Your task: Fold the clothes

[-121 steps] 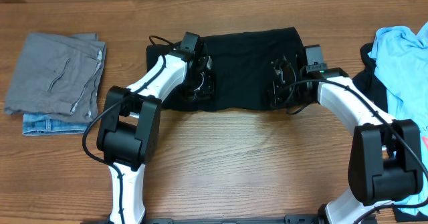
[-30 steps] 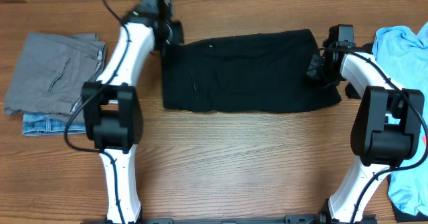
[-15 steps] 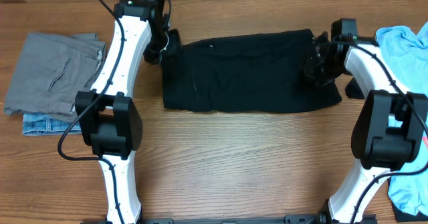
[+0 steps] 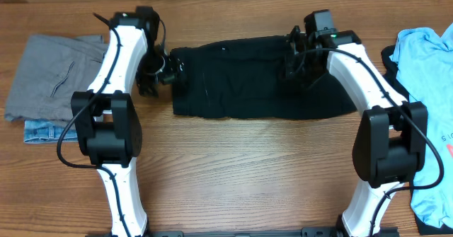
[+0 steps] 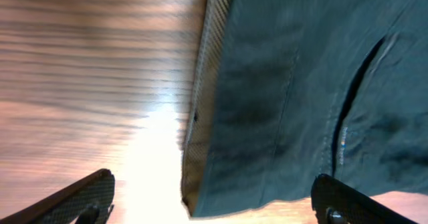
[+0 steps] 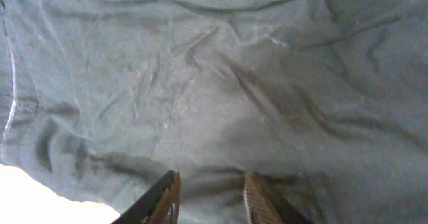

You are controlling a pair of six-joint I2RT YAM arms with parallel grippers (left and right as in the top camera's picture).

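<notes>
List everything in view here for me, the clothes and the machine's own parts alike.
Black garment: one, black, spread flat mid-table.
Grey garment: one, grey, folded at the table's left end.
Denim piece: one, blue, under the grey one with its edge showing.
T-shirt: one, light blue, at the right edge, partly out of frame.
Table: one, brown wood, under everything.
Left arm: one, white with black joints, left side.
Right arm: one, white with black joints, right side.
Left hand: one, black, open, at the black garment's left end.
Right hand: one, black, open, over the black garment's right part.
</notes>
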